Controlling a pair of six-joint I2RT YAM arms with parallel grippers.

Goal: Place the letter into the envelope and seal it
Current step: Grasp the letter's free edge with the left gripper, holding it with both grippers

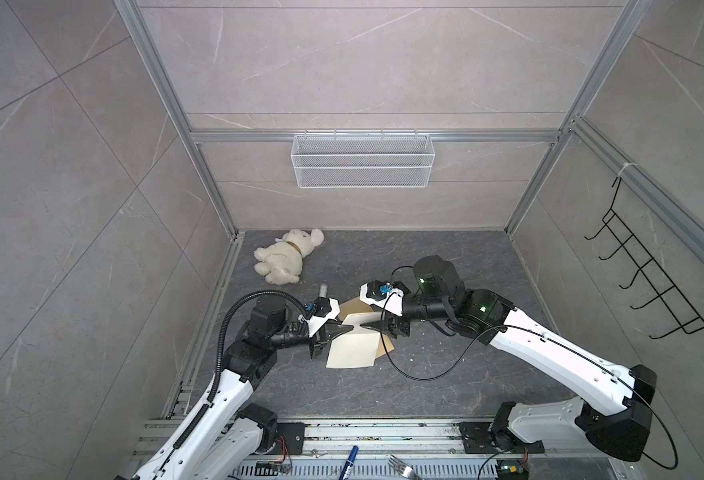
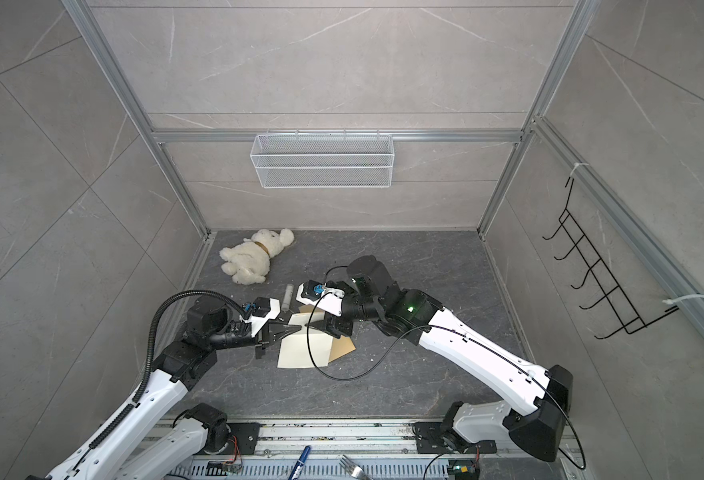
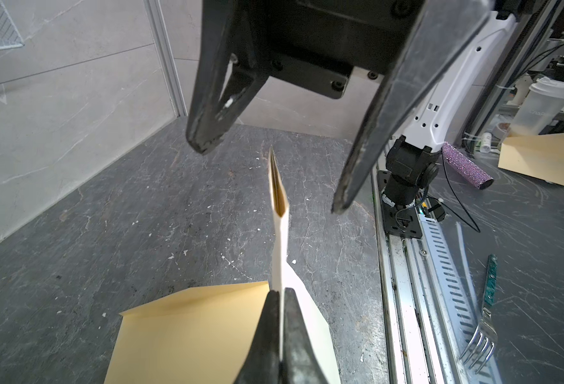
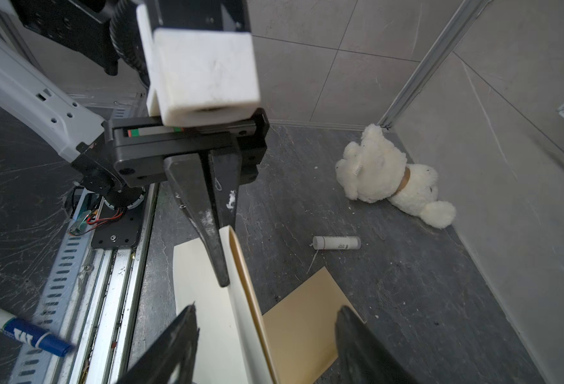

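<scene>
Two containers show. A wire basket (image 1: 362,160) hangs on the back wall rail. The envelope (image 1: 356,309) lies flat on the table (image 1: 445,374), with the letter (image 1: 352,349) outside it and held above it.

From the left: a plush bear (image 1: 285,257) lies near the back left corner, and a small tube (image 1: 323,289) lies on its side just beyond the left gripper (image 3: 279,292). That gripper's fingers are pressed together on a raised fold of the letter, holding the ridge on edge while the rest of the sheet hangs in the air. The right gripper (image 4: 267,310) faces it with its fingers well apart, one on either side of the ridge's far end. The right wrist view shows a gap between each finger and the paper. A black hook rack (image 1: 649,270) hangs on the right wall.

Hidden or unclear:
- The letter covers the envelope's middle, so only two tan corners show in both top views.
- Whether the envelope's mouth is open cannot be told.
- The tube's label is too small to read.
- A marker (image 1: 352,457) and a fork (image 1: 402,467) on the front rail are cut off by the frame edge.
</scene>
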